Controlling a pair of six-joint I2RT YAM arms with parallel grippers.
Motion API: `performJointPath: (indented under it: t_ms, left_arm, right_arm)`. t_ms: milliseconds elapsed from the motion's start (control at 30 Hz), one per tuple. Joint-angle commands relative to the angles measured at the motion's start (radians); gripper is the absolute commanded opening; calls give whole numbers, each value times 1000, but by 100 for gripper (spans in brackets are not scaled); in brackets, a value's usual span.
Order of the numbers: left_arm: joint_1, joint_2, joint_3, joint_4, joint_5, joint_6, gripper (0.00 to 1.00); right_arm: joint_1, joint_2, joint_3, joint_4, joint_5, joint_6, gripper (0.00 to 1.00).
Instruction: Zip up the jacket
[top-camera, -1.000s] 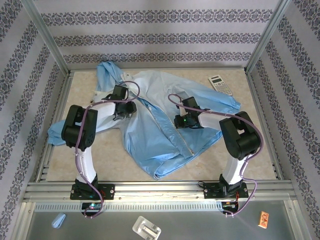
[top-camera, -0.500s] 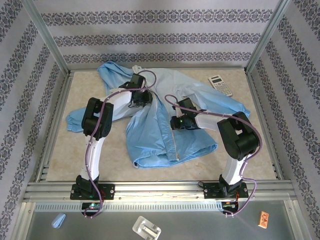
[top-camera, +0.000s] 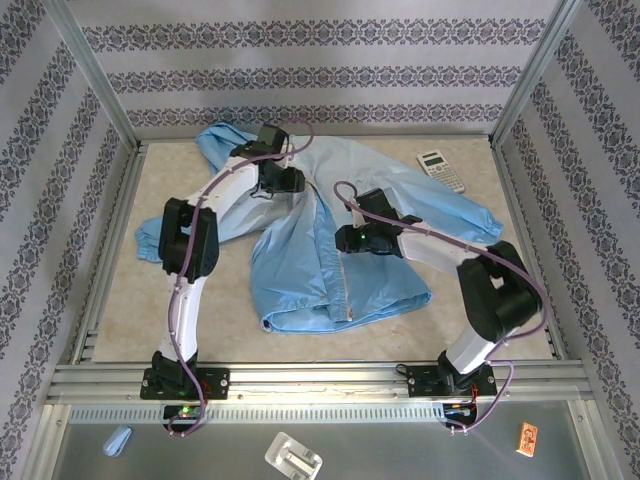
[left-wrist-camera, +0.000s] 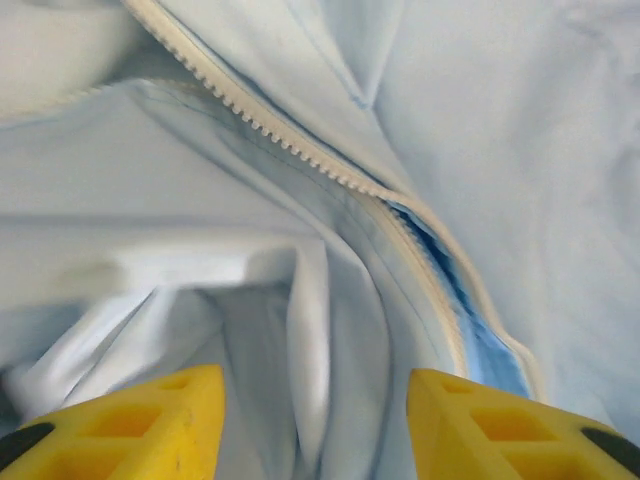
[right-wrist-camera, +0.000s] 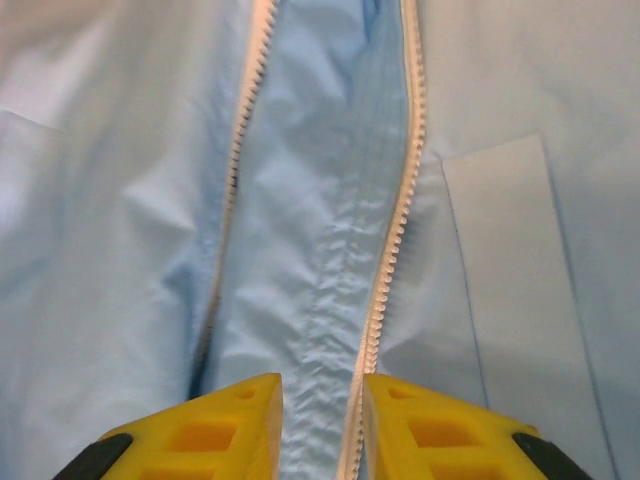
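Note:
The light-blue jacket (top-camera: 300, 270) lies spread on the table with its front open and its hood at the back left. My left gripper (top-camera: 272, 183) is at the upper front near the collar. In the left wrist view its yellow fingers (left-wrist-camera: 150, 425) are open above a raised fold of the jacket (left-wrist-camera: 310, 330), beside the white zipper teeth (left-wrist-camera: 300, 150). My right gripper (top-camera: 347, 240) is above the middle of the front. Its jaws (right-wrist-camera: 322, 430) stand close together above fabric between the two separate zipper strips, and the right strip (right-wrist-camera: 395, 230) runs under the right finger.
A calculator (top-camera: 441, 170) lies at the back right, just past the right sleeve. The left sleeve's cuff (top-camera: 148, 243) rests left of the left arm. Metal frame rails (top-camera: 300, 375) border the table, with patterned walls around it.
My left gripper has travelled toward the back and right, dragging the jacket with it. The left sleeve and hem slid along and the body straightened. My right gripper has shifted slightly left.

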Motion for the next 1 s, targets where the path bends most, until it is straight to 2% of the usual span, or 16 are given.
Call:
performJointPath:
  t_ms: [0,133,233,433,533,633,767,833,967]
  left_arm:
    - [7,-181,-86,-106,-28,34,53]
    - [-29,-374,-307,-85,-59,-15,54]
    - [-94,-523,-506,-59,-88,-79,55]
    - [-344,-733,-867,95,-129,-319,56]
    - [-485,-738,-948,169,-172,-428,56]
    - [-573,-698,-958,196,-216,-485,58]
    - [-626,-640,-951,208,-254,-518,60]
    - [-632,-614,-959,221,-269,-534,65]
    - [-632,-574,-987,293,-272,-538,67]
  right_arm:
    - [18,-77,-8,-79,32,33,28]
    - [51,-133,-54,-119,31,64,28]
    - [106,-162,-90,-133,32,87,28]
    - [206,-213,-196,-101,32,154,27]
    - [227,-235,-255,-56,2,192,26]
    - [239,-247,-296,-30,-6,213,24]
    - [243,-229,-320,-2,-22,224,21]
    - [246,-207,-324,16,-33,233,20]
    - [257,-164,-322,39,-38,249,18]
